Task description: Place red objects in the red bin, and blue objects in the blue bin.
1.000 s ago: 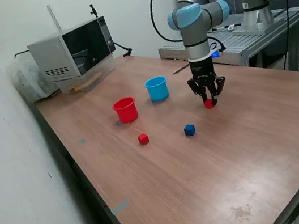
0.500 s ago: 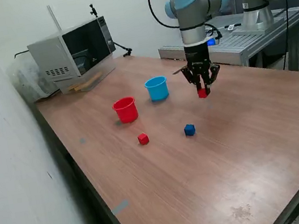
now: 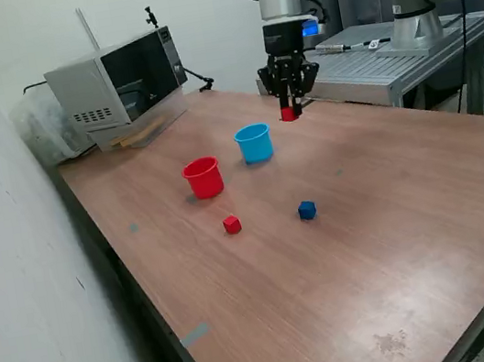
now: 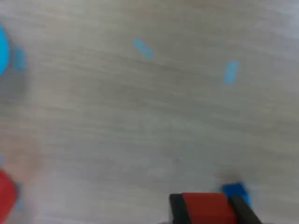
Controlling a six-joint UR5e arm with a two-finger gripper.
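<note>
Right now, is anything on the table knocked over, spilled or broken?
No, nothing stands out. The red cup and blue cup stand upright. A red cube and a blue cube sit on the table, and the claw holds another red cube.

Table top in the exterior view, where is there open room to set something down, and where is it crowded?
Bare wood fills the table toward the exterior view's right of the blue cube and nearer the camera. It is crowded around the red cup, blue cup and loose red cube, and beside the microwave.
</note>
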